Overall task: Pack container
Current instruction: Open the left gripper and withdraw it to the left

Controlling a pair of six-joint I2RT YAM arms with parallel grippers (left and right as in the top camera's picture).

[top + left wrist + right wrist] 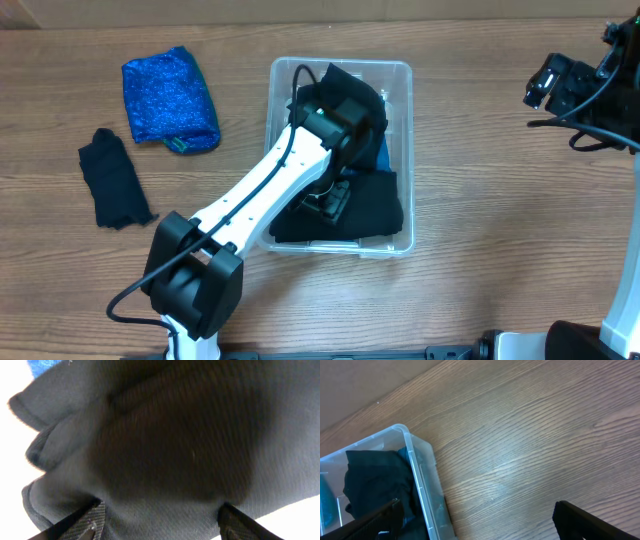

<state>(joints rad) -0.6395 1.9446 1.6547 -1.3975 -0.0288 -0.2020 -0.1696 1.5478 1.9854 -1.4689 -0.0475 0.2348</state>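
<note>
Item 1 – container [400, 72]: clear plastic bin w/ rounded corners, on tabletop [500, 220], directly under L gripper [333, 203]; well apart from R gripper [548, 85], off to its left side

Item 2 – L gripper: reached down inside the bin, fingers [92, 520] spread apart, nothing clamped between them; black cloth [372, 215] fills the L wrist view just beyond the tips, contact can't be told

Item 3 – black cloth: bunched, heaped around and below L gripper, covers most of the bin floor; a bit of blue fabric [386, 160] shows beside it, to the gripper's right

Item 4 – R gripper: held above bare tabletop, fingers wide apart, empty; one bin corner seen at the edge of its wrist view

Item 5 – blue glitter cloth [170, 100]: on tabletop outside the bin, left of L gripper

Item 6 – small black cloth [115, 180]: on tabletop, further left of L gripper, near item 5, not touching it
</note>
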